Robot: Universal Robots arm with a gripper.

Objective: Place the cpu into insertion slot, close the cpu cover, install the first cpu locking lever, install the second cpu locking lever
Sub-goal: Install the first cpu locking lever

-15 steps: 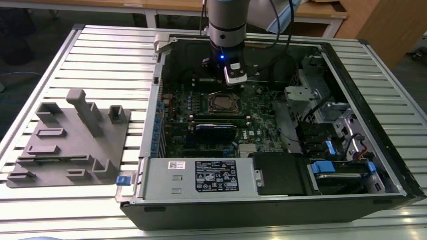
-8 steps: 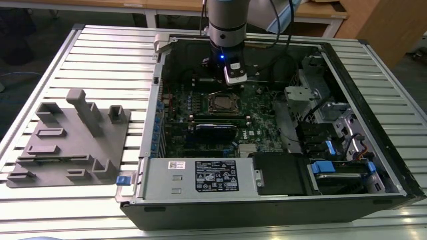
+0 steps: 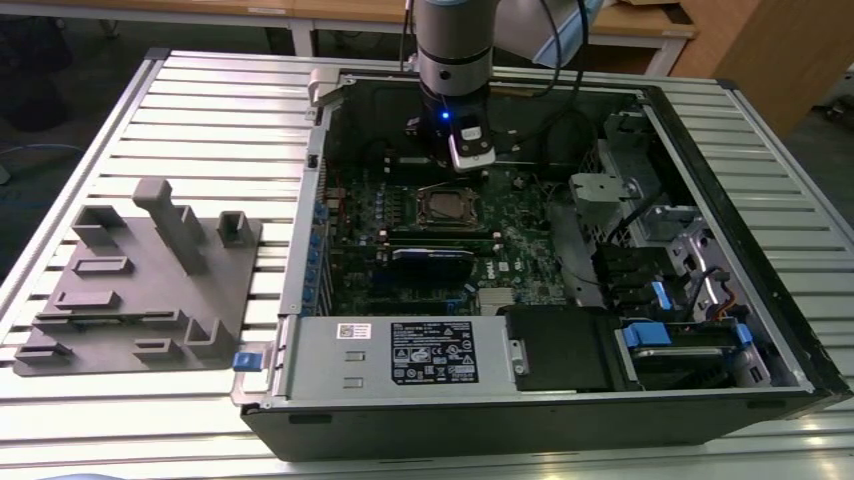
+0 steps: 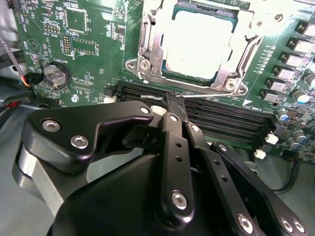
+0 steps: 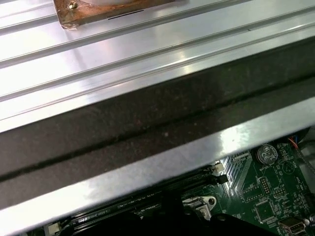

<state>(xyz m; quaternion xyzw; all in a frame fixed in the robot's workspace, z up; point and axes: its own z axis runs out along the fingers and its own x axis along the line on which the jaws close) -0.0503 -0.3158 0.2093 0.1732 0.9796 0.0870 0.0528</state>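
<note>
Table (image 3: pixel 200 110): slatted metal, carrying everything else.
Computer case (image 3: pixel 787 340): side panel off, lying flat, spanning from 12 to 5 o'clock of the exterior view.
Fixture tray (image 3: pixel 134 300): grey, at 9 o'clock of the case, well apart from the work.
Arm (image 3: pixel 454 40): reaching down into the case from 12 o'clock.
Green circuit board (image 3: pixel 521 250): flat on the case floor, with memory slots (image 4: pixel 221 120) running just beside the insertion slot.
Gripper (image 3: pixel 467 150): low over the board, just at 12 o'clock of the insertion slot in the exterior view. Fingers (image 4: pixel 170 123) drawn together to a point, tips at the thin wire lever (pinching it or merely pressing on it, cannot tell).
Insertion slot (image 3: pixel 423 208): near the board's middle and filled, so the first step judged done.
Cpu cover (image 4: pixel 147 49): silvery frame lying flat around the chip, its window over the metal top. Second step judged done.
Cpu (image 4: pixel 197 44): dull silver top showing through the window, seated level in the slot, free of the gripper.
Locking lever (image 4: pixel 216 94): thin rod along the slot's edge nearest the gripper, between slot and memory slots. Judged the step in hand, not plainly hooked home.
Second locking lever: state not to be told, so counted as left to do.
</note>
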